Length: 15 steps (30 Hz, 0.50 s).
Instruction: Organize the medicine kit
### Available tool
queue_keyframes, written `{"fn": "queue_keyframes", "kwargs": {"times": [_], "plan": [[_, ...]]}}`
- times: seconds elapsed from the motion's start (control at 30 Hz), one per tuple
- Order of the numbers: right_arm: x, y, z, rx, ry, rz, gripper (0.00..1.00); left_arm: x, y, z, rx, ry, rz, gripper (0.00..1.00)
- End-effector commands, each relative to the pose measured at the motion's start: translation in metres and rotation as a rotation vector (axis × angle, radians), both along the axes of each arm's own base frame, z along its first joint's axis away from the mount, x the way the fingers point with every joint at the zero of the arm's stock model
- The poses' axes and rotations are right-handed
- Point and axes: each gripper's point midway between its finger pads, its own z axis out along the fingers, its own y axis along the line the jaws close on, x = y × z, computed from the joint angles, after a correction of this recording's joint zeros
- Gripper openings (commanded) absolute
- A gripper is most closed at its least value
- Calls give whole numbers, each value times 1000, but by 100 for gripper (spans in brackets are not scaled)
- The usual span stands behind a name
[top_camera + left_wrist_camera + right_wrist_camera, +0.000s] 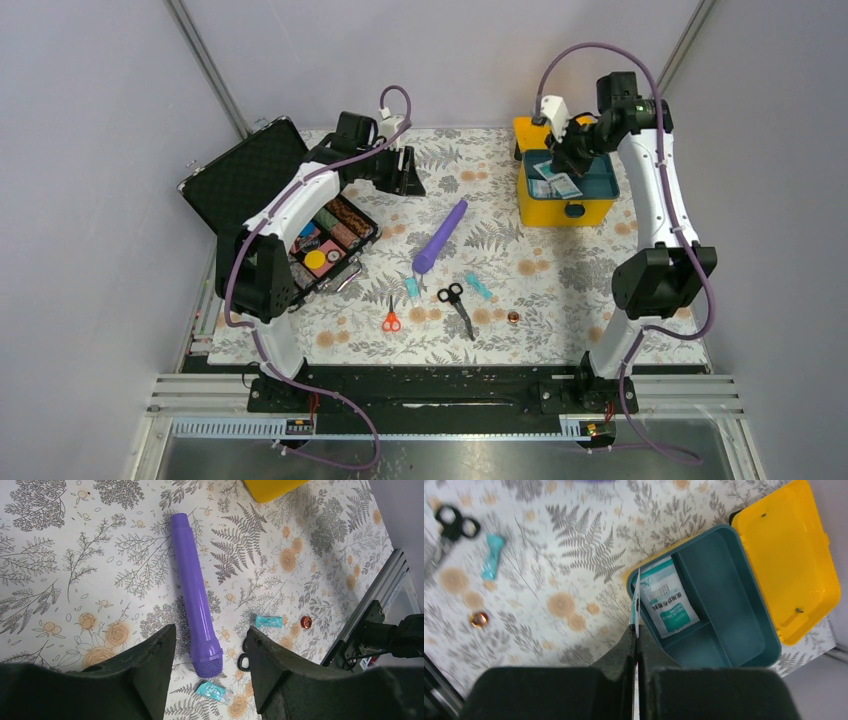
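The medicine kit [565, 211] is a yellow case with its lid [532, 130] open at the back right. Its teal divided tray [724, 595] holds a white and teal sachet [669, 605]. My right gripper [634, 630] hangs over the tray's near left corner. It is shut on a thin flat sachet [636, 597], seen edge-on. It also shows in the top view [572, 155] above the kit. My left gripper [210, 632] is open and empty, above the table beside the black case [280, 210]. A purple microphone-shaped object [192, 590] lies below it.
On the floral cloth lie the purple object [440, 235], two teal packets [412, 288] [478, 287], black scissors [455, 300], red scissors [391, 318] and a small red cap [513, 317]. The black case holds colourful rolls. The table's frame rail [385, 595] runs along the near edge.
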Motion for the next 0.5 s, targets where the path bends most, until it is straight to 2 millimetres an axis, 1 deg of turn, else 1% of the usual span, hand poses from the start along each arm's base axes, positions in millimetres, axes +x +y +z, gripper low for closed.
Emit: {"fn": "queue_keyframes", "kwargs": {"times": [0.0,0.1,0.13,0.2,0.3,0.47], "plan": [[-5,-17,-15,-201,-28,209,0,6,-1,33,-36,-92,12,54],[6,-19,-13,-223,-42,238,0,5,1,33,-30,-99,13,54],[11,-20,-10,-231,-57,240,0,4,1,33,-26,-102,14,54],[19,-20,-10,-240,-63,252,0,2,3,32,-19,-106,15,54],[25,-19,-16,-253,-58,289,0,0,5,31,-9,-111,16,54],[32,-19,-32,-288,-45,350,0,-2,9,30,12,-123,18,54]]}}
